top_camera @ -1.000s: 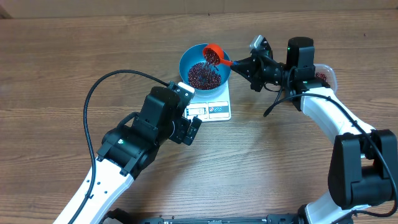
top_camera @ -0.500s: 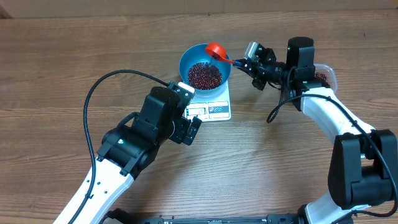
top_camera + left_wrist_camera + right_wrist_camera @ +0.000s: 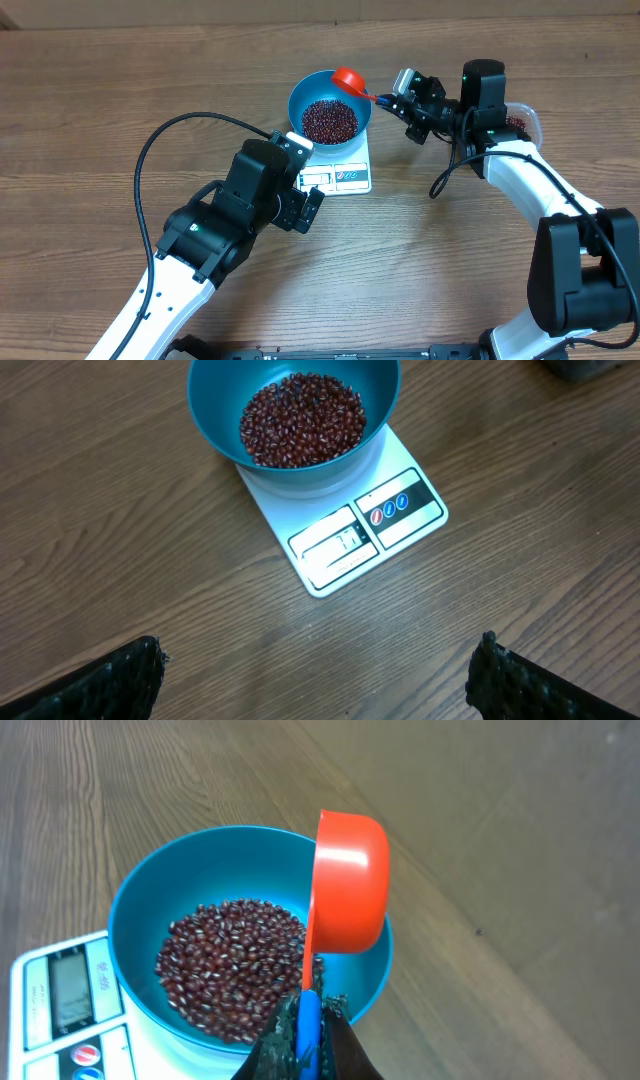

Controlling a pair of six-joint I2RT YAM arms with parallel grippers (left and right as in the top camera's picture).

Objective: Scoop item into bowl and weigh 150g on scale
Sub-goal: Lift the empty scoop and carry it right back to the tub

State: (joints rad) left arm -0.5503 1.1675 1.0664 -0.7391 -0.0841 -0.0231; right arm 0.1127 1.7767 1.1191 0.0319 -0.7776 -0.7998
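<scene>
Small maroon beans [image 3: 329,120] lie in a loose, shallow heap on the floor of the round blue bowl [image 3: 299,92], which sits on the white scale [image 3: 340,179] and overhangs its far end. The scale's display and buttons face the robot. The right gripper [image 3: 392,99] is pinched on the handle of an orange-red scoop [image 3: 348,78]. The scoop is tipped on edge above the bowl's far-right rim, with its handle running sideways. The left gripper [image 3: 315,685] hangs spread wide (nothing between its fingers) just near of the scale. Bare wooden table [image 3: 90,110] surrounds the scale.
</scene>
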